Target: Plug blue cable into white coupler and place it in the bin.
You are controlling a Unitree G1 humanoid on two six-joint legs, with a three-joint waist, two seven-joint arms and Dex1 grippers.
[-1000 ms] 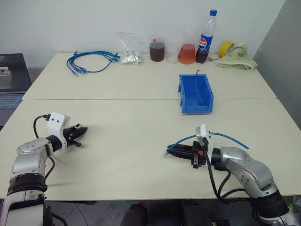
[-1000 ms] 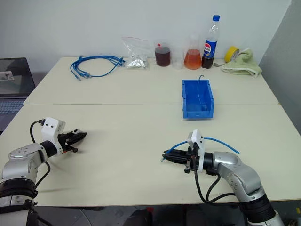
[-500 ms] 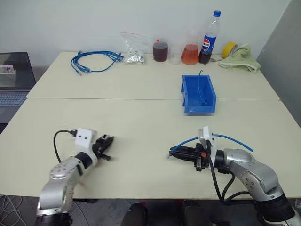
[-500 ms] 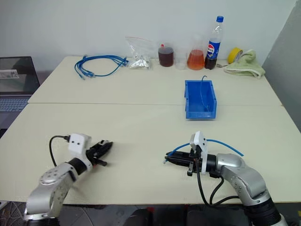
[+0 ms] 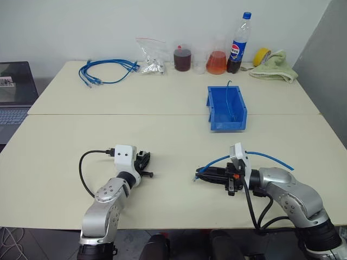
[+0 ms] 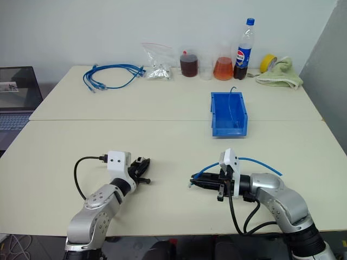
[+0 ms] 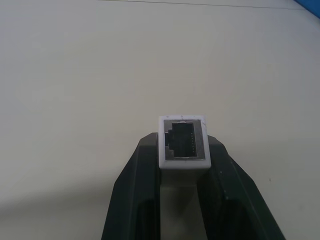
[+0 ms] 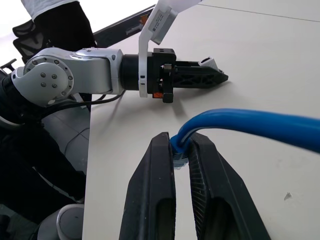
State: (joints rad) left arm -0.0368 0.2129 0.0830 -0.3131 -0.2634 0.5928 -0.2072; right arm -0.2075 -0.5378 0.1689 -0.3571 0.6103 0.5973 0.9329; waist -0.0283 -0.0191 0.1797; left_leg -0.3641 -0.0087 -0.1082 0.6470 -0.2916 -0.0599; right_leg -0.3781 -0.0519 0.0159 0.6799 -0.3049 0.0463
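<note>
My left gripper [image 5: 144,158] hovers low over the near table, left of centre, shut on the white coupler [image 7: 182,144]. The coupler's dark socket faces back toward the wrist camera. My right gripper [image 5: 204,174] is a short way to its right, pointing left toward it, shut on the plug end of the blue cable [image 5: 265,157]. The cable arcs back over that wrist. In the right wrist view, the cable [image 8: 250,122] enters between the fingers and the left gripper [image 8: 217,77] lies beyond. The bin [image 5: 226,124] stands further back, right of centre, with a thin cable inside.
Along the back edge are a coil of blue cables [image 5: 103,70], a plastic bag [image 5: 150,57], two jars and a flask [image 5: 216,60], a cola bottle [image 5: 237,43], yellow tape [image 5: 261,55] and a green towel [image 5: 274,66]. A laptop [image 5: 13,92] sits at far left.
My left arm has swung right from the table's left side toward the centre, carrying the coupler. The right gripper and cable have stayed put.
</note>
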